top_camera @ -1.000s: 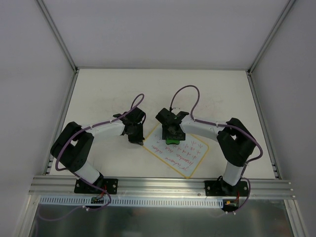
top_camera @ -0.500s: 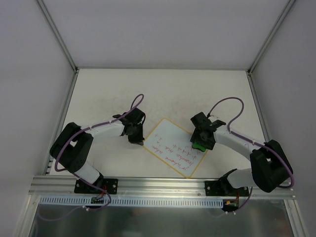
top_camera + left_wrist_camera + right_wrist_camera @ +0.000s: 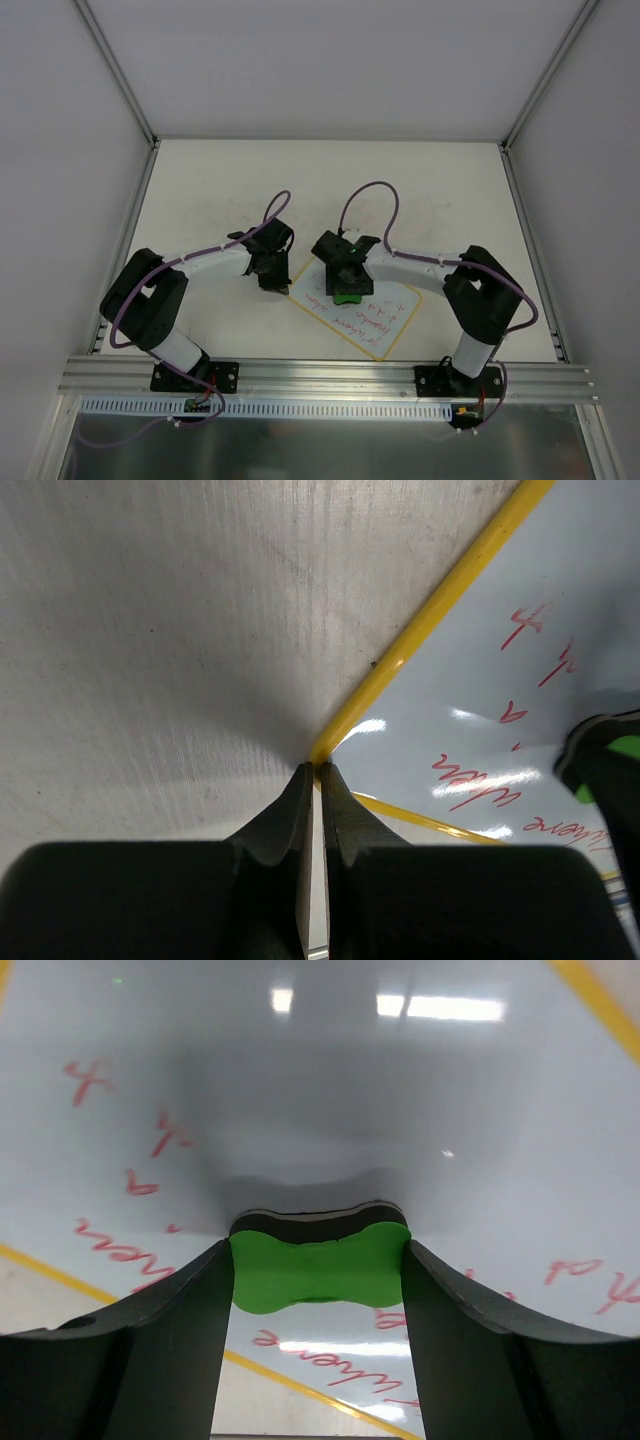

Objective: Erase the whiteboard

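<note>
The whiteboard [image 3: 385, 318] with a yellow rim lies tilted on the table between the arms, with red handwriting on its near part. It also shows in the left wrist view [image 3: 560, 710] and the right wrist view [image 3: 330, 1090]. My right gripper [image 3: 346, 285] is shut on the green bone-shaped eraser [image 3: 318, 1267] and presses it on the board's left part. The eraser also shows in the top view [image 3: 348, 296]. My left gripper [image 3: 275, 280] is shut, its tips pressing on the board's left corner rim [image 3: 318, 757].
The scuffed white tabletop [image 3: 200, 190] is bounded by white walls at the back and sides. An aluminium rail [image 3: 320, 375] runs along the near edge, with the arm bases bolted to it.
My right gripper swept the eraser from the board's left to its right corner, then back to the left part. Writing on the upper board is gone. The left gripper stayed put.
</note>
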Controlling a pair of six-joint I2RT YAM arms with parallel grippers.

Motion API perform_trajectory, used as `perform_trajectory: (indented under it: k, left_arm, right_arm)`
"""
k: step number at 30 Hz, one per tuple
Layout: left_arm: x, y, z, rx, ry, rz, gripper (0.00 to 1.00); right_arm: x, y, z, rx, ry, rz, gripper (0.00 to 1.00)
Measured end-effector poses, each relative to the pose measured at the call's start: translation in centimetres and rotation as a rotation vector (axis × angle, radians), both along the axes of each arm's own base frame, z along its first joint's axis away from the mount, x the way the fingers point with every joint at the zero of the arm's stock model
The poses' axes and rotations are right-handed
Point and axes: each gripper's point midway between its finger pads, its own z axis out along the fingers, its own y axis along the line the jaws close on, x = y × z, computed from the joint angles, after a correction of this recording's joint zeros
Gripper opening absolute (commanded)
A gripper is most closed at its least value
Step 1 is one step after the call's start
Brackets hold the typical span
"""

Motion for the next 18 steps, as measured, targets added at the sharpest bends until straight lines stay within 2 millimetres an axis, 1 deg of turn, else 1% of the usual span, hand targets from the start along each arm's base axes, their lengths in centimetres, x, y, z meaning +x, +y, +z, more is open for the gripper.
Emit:
perform_trajectory:
  k: [2, 3, 6, 9, 11, 15, 16, 18]
  left_arm:
    - [0.0, 0.0, 0.0, 0.0, -0.001, 0.0, 0.0]
    - [0.0, 0.0, 0.0, 0.0, -0.001, 0.0, 0.0]
    - [0.0, 0.0, 0.0, 0.001, 0.0, 0.0, 0.0]
    - [0.0, 0.0, 0.0, -0.001, 0.0, 0.0, 0.0]
    - [0.0, 0.0, 0.0, -0.002, 0.0, 0.0, 0.0]
    - [-0.1, 0.0, 0.0, -0.002, 0.001, 0.0, 0.0]
    - [-0.1, 0.0, 0.0, -0.002, 0.001, 0.0, 0.0]
    - [-0.1, 0.0, 0.0, -0.003, 0.001, 0.0, 0.0]
  right_arm:
    - [-0.3, 2.1, 0.1, 0.017, 0.002, 0.04, 0.31]
    - [-0.4, 2.5, 0.1, 0.02, 0.0, 0.049, 0.31]
    - [-0.4, 2.5, 0.1, 0.023, 0.001, 0.036, 0.31]
    - [-0.1, 1.6, 0.1, 0.055, 0.001, -0.018, 0.31]
    - [0.2, -0.3, 0.1, 0.077, -0.005, -0.081, 0.31]
    - [0.5, -6.7, 0.1, 0.093, -0.013, -0.254, 0.31]
    - [0.3, -8.3, 0.2, 0.093, -0.018, -0.293, 0.31]
    - [-0.3, -10.9, 0.1, 0.089, -0.027, -0.352, 0.31]
